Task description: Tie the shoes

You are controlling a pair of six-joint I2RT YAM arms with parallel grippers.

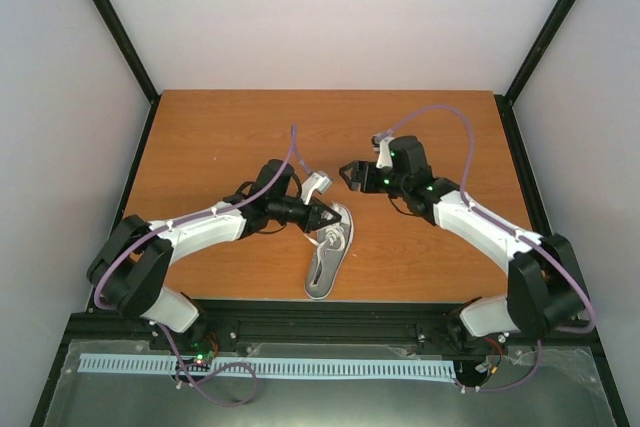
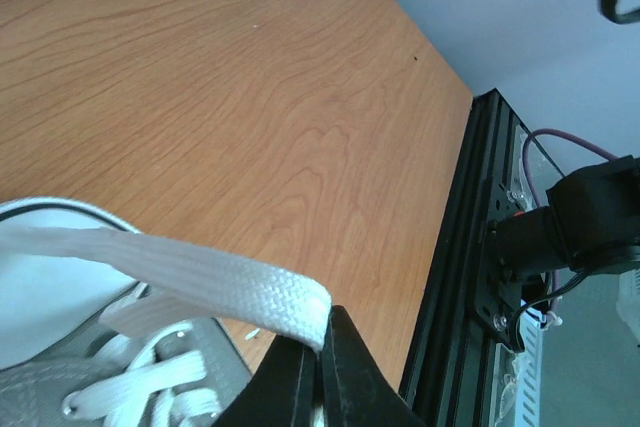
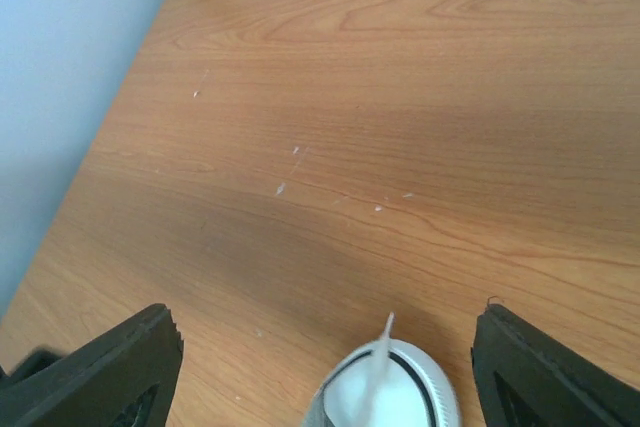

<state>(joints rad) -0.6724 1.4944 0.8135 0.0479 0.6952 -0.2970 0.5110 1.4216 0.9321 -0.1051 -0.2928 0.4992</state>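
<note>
**A:** From above, where is the shoe?

**B:** The shoe (image 1: pixel 328 257) lies on the wood-grain counter (image 1: pixel 230 137), near the front edge and about centre, running near to far. The left fingers (image 1: pixel 322 215) sit over its far half. The right fingers (image 1: pixel 348 175) hover just beyond its far end, apart from it.

**A:** Any knot?

**B:** None that I can make out, though the laces are too small here to be sure.

**A:** And the left wrist view?

**B:** The left fingers (image 2: pixel 350 382) are pinched tight on a flat, woven white lace (image 2: pixel 220 282), which stretches from them across the shoe. Below it are grey canvas and criss-crossed lacing threaded through eyelets.

**A:** The right wrist?

**B:** The right fingers (image 3: pixel 100 377) stand wide apart and hold nothing. Between them is the shoe's rounded, smooth white toe cap (image 3: pixel 395 397), with a thin white strand rising from it.

**A:** How far along, then?

**B:** Early, I judge. One lace is gripped, and no loop or bow shows. Crossing, looping and pulling tight all remain.
</note>
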